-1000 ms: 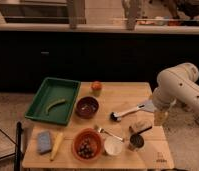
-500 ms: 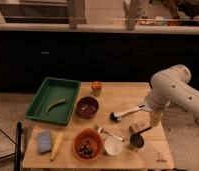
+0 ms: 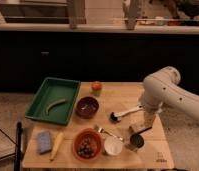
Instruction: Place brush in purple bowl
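The brush (image 3: 127,113) lies on the wooden table (image 3: 120,95) right of centre, its white handle pointing right and its dark round head (image 3: 114,118) towards the left. The purple bowl (image 3: 87,106) stands left of the brush head and looks empty. My gripper (image 3: 147,119) hangs from the white arm (image 3: 160,90) just over the right end of the brush handle, above the tan block.
A green tray (image 3: 39,102) with a curved green item stands at the left. An orange fruit (image 3: 96,86) sits behind the purple bowl. In front are an orange bowl of berries (image 3: 88,144), a small white bowl (image 3: 113,146), a fork (image 3: 109,132), a dark cup (image 3: 137,142), a tan block (image 3: 138,129), a blue sponge (image 3: 44,141) and a yellow item (image 3: 57,145).
The arm has swung left and down, bringing the gripper from the table's right edge to over the brush handle's end. The brush and bowls have not moved.
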Tool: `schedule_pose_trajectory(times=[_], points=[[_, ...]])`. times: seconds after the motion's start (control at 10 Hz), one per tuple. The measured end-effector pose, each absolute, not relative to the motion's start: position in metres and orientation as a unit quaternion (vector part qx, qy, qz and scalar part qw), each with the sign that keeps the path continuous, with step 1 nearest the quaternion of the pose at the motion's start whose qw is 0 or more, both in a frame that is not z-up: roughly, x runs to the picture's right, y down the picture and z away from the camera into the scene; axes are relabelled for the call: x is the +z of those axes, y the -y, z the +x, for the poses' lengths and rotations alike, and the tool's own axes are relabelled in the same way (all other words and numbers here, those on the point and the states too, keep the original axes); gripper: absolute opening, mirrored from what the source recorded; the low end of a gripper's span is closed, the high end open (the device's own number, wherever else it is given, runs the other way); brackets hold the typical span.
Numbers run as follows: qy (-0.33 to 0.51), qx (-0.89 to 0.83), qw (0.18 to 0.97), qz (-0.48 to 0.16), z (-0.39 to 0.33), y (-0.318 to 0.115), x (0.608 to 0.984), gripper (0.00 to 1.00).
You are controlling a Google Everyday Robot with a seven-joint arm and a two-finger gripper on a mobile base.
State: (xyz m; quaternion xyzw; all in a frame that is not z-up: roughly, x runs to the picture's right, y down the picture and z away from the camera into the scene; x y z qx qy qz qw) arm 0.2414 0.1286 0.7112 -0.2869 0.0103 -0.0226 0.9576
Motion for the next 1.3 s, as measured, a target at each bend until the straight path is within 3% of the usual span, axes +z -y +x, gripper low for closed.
schedule_pose_trajectory(times=[1.3], points=[[0.026, -0.091, 0.953, -0.288, 0.212, -0.14, 0.767, 0.8]])
